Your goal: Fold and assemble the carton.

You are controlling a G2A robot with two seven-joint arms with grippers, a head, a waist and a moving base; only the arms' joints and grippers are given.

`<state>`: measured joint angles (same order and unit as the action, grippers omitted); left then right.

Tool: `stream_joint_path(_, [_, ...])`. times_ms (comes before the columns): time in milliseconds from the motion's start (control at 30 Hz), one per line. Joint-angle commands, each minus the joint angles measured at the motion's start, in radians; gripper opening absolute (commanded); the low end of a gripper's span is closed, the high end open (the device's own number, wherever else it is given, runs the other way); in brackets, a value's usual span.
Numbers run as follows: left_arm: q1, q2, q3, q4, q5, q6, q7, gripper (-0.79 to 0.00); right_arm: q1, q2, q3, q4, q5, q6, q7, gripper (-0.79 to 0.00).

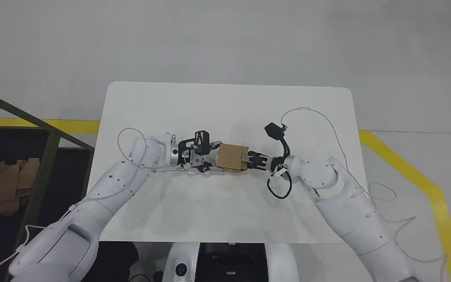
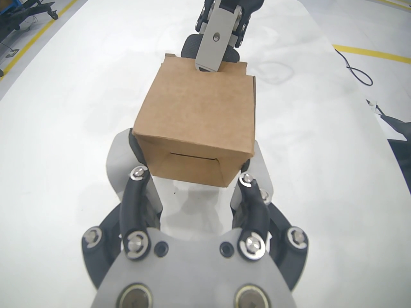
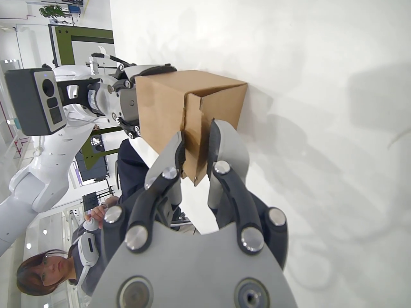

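Top view: table (image 1: 232,106), floor (image 1: 211,35) seemingly grey

Top view: overhead, facing straight down, far enough to take in the whole counter (image 1: 141,99); carton (image 1: 232,156) mid-frame.
Left wrist view: close behind left pincer (image 2: 192,152), facing right pincer (image 2: 208,62) across carton.
Right wrist view: close, rolled sideways, facing back at left pincer.
All three share the carton.
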<state>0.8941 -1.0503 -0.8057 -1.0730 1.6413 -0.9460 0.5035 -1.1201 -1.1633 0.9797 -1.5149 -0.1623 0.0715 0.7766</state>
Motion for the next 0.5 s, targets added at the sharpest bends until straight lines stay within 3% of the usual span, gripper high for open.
stream_joint_path(0, [0.000, 0.000, 0.000, 0.001, -0.001, 0.000, -0.001, -0.252, -0.003, 0.001, 0.003, -0.005, 0.000, -0.005, -0.001, -0.643])
stream_joint_path(467, [-0.002, -0.002, 0.002, 0.009, -0.006, 0.001, -0.005, -0.252, -0.056, 0.016, 0.059, -0.053, -0.016, -0.002, 0.000, -0.631])
